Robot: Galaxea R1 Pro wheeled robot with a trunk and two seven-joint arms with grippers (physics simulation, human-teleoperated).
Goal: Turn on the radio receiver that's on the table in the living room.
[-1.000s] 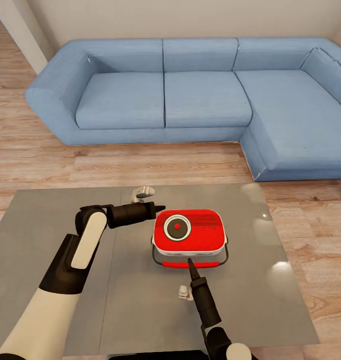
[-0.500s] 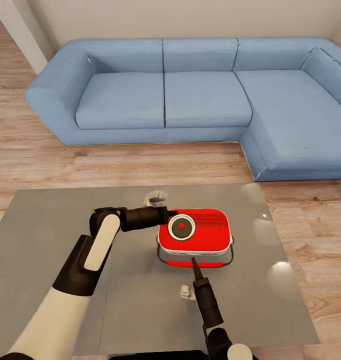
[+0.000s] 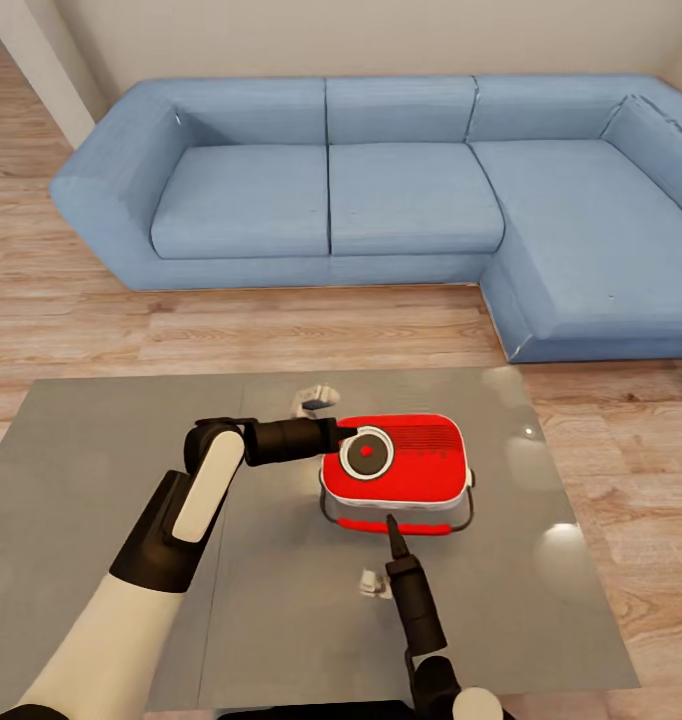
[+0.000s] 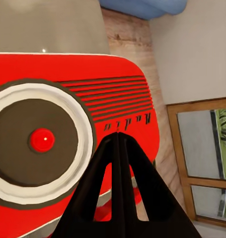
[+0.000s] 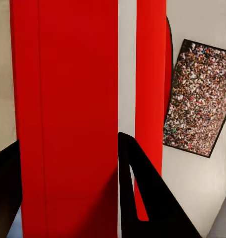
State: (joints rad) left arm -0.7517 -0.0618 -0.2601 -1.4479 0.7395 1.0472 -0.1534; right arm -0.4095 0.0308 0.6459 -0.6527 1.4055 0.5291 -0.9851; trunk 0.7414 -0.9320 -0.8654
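Observation:
The red radio receiver (image 3: 411,475) lies dial up on the glossy grey table (image 3: 101,480), its thin wire handle (image 3: 470,502) around its near side. My left gripper (image 3: 347,434) is shut, its tip over the radio's face, right beside the grey-ringed dial (image 3: 367,453). In the left wrist view the closed fingers (image 4: 105,168) point at the radio (image 4: 127,89) between the dial (image 4: 40,141) and the slotted grille. My right gripper (image 3: 390,521) is open at the radio's near side. The right wrist view has the radio's red and white side (image 5: 63,99) very close, partly hiding the fingers (image 5: 142,198).
A blue L-shaped sofa (image 3: 381,190) stands behind the table across a strip of light wood floor (image 3: 281,330). The crowd picture (image 5: 197,99) hangs on a wall in the right wrist view. A wood-framed window (image 4: 202,158) appears in the left wrist view.
My left gripper has moved right until it met the radio. The radio has slid a little to the right and turned slightly. The right gripper has followed slightly to the right.

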